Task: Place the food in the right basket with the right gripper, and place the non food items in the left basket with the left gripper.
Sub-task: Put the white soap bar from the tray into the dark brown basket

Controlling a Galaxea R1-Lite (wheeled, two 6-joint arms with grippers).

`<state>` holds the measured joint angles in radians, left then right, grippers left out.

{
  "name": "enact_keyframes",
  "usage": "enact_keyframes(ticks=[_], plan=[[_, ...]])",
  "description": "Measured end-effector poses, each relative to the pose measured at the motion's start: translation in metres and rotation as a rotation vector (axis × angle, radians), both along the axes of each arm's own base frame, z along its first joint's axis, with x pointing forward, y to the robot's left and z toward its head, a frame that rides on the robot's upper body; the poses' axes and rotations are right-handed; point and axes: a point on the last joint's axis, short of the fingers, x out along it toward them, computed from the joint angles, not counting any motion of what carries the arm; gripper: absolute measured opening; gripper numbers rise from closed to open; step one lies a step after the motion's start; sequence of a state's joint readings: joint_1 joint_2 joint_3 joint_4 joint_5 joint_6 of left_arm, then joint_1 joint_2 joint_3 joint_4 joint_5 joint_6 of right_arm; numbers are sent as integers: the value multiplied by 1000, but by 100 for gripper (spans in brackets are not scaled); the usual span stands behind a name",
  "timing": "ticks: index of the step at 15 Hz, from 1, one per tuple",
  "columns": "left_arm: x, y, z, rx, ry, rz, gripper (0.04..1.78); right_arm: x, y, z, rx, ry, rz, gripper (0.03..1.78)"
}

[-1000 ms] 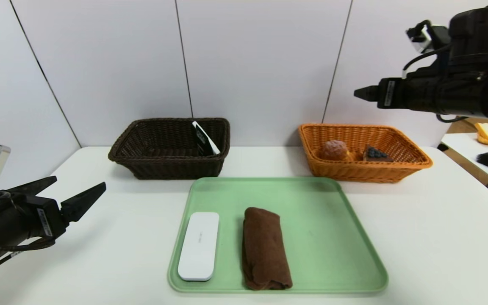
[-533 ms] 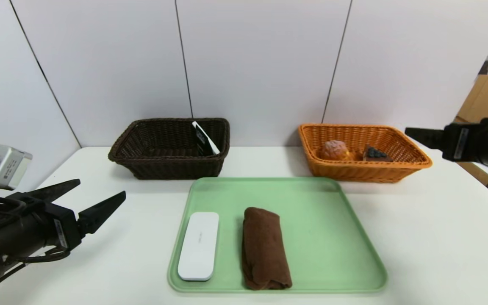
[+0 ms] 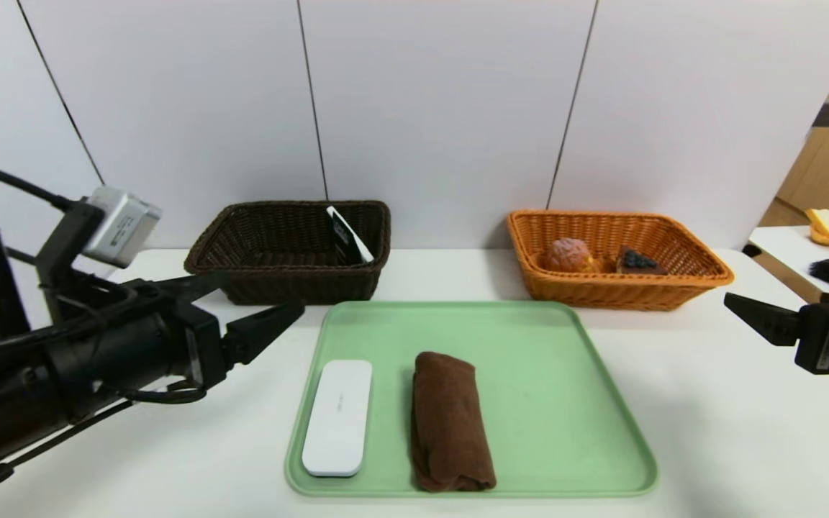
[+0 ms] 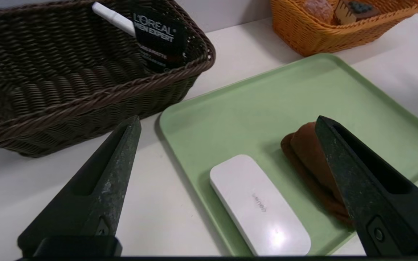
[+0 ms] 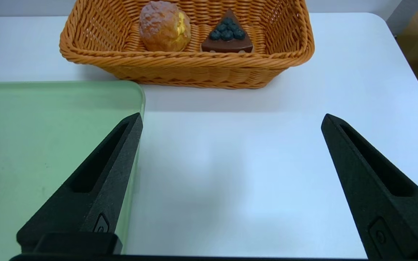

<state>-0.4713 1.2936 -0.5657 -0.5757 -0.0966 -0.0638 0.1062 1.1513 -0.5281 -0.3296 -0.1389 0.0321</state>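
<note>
1. I count two baskets: the dark basket (image 3: 288, 250) and the orange basket (image 3: 619, 257), both at the back of the table (image 3: 709, 403), with one green tray (image 3: 529, 403) in front of them.
2. Two foods sit in the orange basket: one bun (image 3: 568, 254) and one cake slice (image 3: 637, 262), side by side.
3. I see four non-food things. One black tube (image 4: 160, 40) and one white pen (image 4: 114, 18) lean in the dark basket's right corner. One white case (image 3: 337, 417) and one rolled brown towel (image 3: 450, 421) lie on the tray.
4. Case and towel lie side by side, the case on the left, their long axes running from me toward the baskets.
5. My left gripper (image 3: 245, 313) hangs just off the tray's left edge, jaws spread wide and holding nothing. In its wrist view the case lies ahead between the two jaws, apart from both; the towel is partly hidden behind one jaw.
6. My right gripper (image 3: 763, 316) is at the right edge of the table, jaws wide apart, nothing between them. The orange basket is well ahead of it.
</note>
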Motion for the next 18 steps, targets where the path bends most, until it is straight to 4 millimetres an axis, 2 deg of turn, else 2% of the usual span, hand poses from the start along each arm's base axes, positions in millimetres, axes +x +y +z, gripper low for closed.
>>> enact_keyframes(ticks=[4, 7, 11, 18], plan=[[25, -37, 23, 21, 199, 3, 169, -2, 0, -6, -2, 20, 2, 169], [35, -58, 40, 41, 384, 36, 169, 2, -3, -9, -4, 39, -14, 169], [29, -79, 15, 148, 701, 80, 169, 11, -5, -9, -6, 50, -25, 169], [21, -86, -14, 226, 788, 123, 169, 16, -6, -15, -11, 83, -28, 169]])
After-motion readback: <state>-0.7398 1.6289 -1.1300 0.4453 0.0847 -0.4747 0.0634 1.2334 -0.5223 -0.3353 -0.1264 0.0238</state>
